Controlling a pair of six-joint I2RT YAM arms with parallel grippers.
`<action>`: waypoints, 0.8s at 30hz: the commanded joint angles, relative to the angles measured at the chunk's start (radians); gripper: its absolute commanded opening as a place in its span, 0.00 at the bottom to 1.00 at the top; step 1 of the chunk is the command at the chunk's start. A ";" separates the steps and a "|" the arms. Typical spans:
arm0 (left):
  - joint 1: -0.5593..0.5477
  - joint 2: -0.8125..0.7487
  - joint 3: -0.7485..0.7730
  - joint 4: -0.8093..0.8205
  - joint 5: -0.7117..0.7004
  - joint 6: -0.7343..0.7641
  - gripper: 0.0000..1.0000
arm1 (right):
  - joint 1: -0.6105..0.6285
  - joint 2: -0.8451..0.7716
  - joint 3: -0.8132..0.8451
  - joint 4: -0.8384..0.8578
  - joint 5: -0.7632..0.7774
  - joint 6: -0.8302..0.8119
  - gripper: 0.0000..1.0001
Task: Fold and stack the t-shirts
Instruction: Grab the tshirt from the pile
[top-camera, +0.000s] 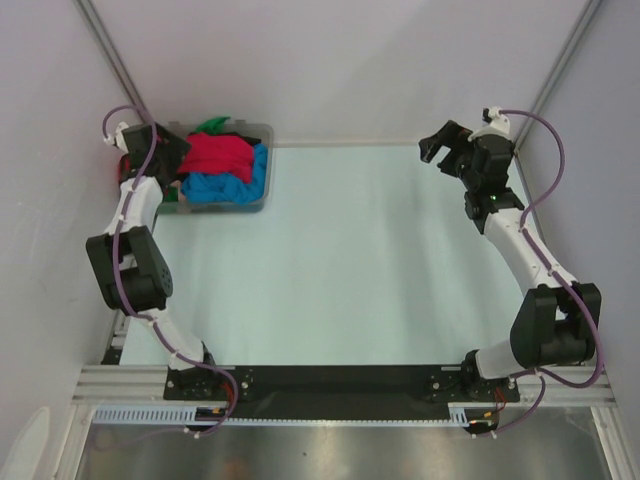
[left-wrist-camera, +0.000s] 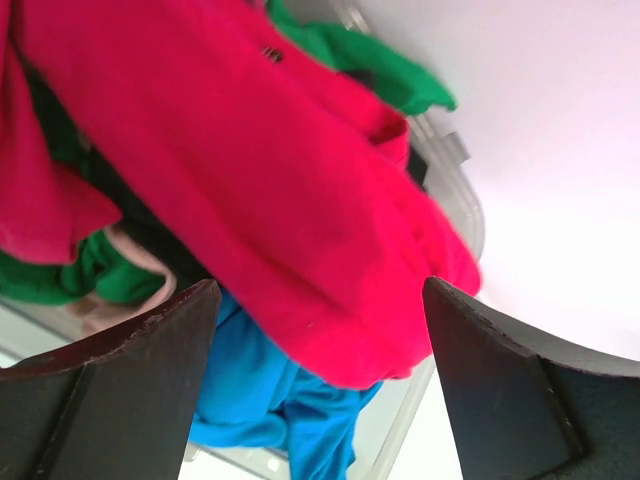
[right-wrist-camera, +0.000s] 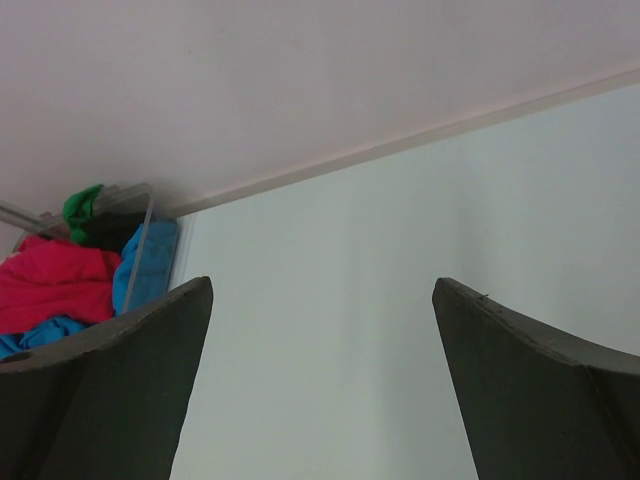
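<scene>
Red cloth tops the heap: the big red t-shirt (left-wrist-camera: 260, 180) lies in the clear bin (top-camera: 264, 185) at the tabletop's (top-camera: 350, 260) far left corner, with a blue shirt (top-camera: 215, 187) and a green one (top-camera: 212, 125) around it. The left fingers (left-wrist-camera: 130, 390) stand apart just above it, gripping nothing. The right fingers (right-wrist-camera: 100, 390) hang wide open over the tabletop, well apart from the bin. Picking out the first shirt looks to be the step; next, the left fingers need to drop into the red folds and close.

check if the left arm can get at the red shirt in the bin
Probably yes: the left gripper hangs open right at the red shirt, which lies uppermost in the bin, uncovered.
</scene>
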 joint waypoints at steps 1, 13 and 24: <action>0.007 0.017 0.055 0.068 -0.016 -0.009 0.90 | 0.004 0.011 0.076 -0.032 0.030 -0.032 1.00; 0.008 0.077 0.107 0.014 -0.070 -0.027 0.88 | 0.002 0.022 0.119 -0.069 0.055 -0.107 1.00; 0.008 0.134 0.173 0.002 -0.050 -0.053 0.84 | 0.002 0.035 0.140 -0.069 0.065 -0.138 1.00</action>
